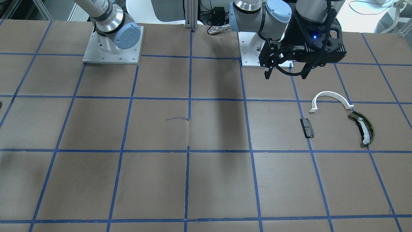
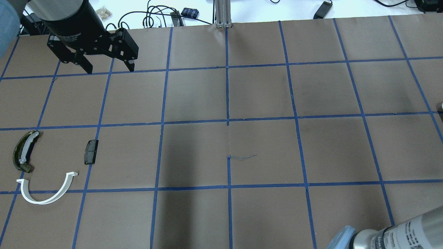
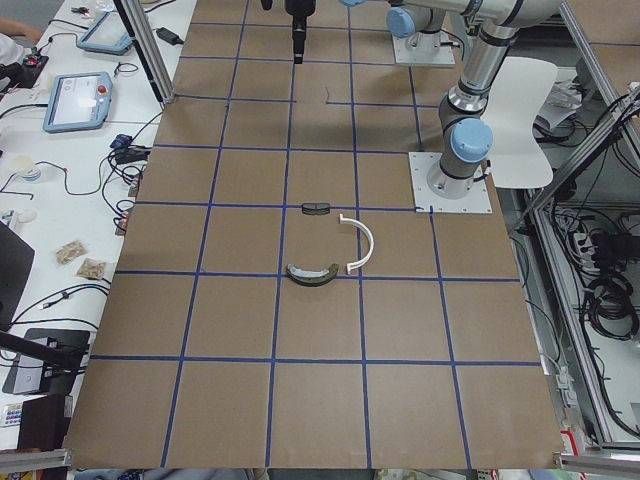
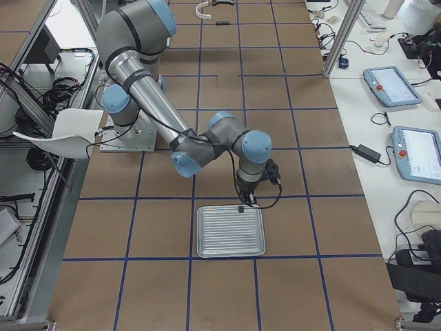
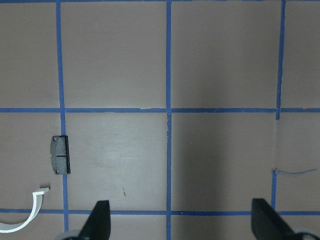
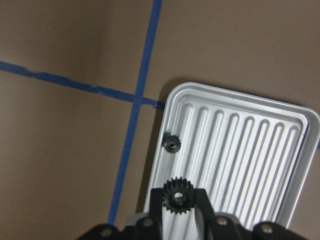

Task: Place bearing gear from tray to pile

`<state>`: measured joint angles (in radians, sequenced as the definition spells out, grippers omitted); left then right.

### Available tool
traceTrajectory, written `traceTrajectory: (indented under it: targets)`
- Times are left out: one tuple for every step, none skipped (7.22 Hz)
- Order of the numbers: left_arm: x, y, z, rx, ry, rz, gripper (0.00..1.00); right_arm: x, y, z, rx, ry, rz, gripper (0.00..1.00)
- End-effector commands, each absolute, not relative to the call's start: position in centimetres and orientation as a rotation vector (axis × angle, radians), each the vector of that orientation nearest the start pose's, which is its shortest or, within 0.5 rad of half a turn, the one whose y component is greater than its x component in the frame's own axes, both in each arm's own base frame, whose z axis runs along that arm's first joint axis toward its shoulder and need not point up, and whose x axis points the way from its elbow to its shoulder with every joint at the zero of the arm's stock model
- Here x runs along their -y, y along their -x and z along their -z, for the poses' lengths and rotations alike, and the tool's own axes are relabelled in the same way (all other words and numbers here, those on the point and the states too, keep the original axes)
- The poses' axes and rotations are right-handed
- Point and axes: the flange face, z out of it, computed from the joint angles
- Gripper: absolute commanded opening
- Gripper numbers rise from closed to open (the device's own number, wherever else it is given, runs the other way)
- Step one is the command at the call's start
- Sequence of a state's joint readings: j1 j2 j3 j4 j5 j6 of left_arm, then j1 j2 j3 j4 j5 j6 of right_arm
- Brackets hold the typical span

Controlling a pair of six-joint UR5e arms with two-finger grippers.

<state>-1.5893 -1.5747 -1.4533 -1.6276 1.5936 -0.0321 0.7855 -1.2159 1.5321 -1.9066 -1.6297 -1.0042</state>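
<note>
My right gripper (image 6: 177,197) is shut on a black toothed bearing gear (image 6: 177,189) and holds it above the ribbed silver tray (image 6: 240,150), near the tray's left edge. A second, smaller black gear (image 6: 172,144) lies on the tray by that edge. The exterior right view shows this gripper (image 4: 246,200) over the tray's (image 4: 231,231) far rim. The pile lies far off: a white half-ring arc (image 2: 48,199), an olive-green curved piece (image 2: 22,152) and a black block (image 2: 91,151). My left gripper (image 2: 109,70) is open and empty, raised beyond the pile.
The table is brown with a blue tape grid. The left arm's base plate (image 1: 257,58) stands near the pile's white arc (image 1: 331,95). Cables and devices lie past the table's far edge (image 2: 180,15). Pendants (image 4: 393,86) sit on the side bench.
</note>
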Motion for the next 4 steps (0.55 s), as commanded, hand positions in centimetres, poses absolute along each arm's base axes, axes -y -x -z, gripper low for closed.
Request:
traceTrajectory:
  targets:
    - [49.5, 14.0, -53.7, -3.120, 0.025, 0.085, 1.00, 55.0, 20.6, -40.5, -3.174, 0.096, -0.113, 0.27]
    - [49.7, 14.1, -53.3, -3.117, -0.004, 0.073, 1.00, 55.7, 13.9, -41.4, -3.157, -0.055, -0.149, 0.28]
    - [49.6, 14.1, -53.3, -3.118, -0.011, 0.075, 1.00, 56.9, 6.5, -42.1, -3.167, -0.125, -0.140, 0.28]
    - [49.7, 14.2, -53.2, -3.125, -0.011, 0.072, 1.00, 57.5, -1.8, -42.5, -3.167, -0.170, -0.111, 0.28]
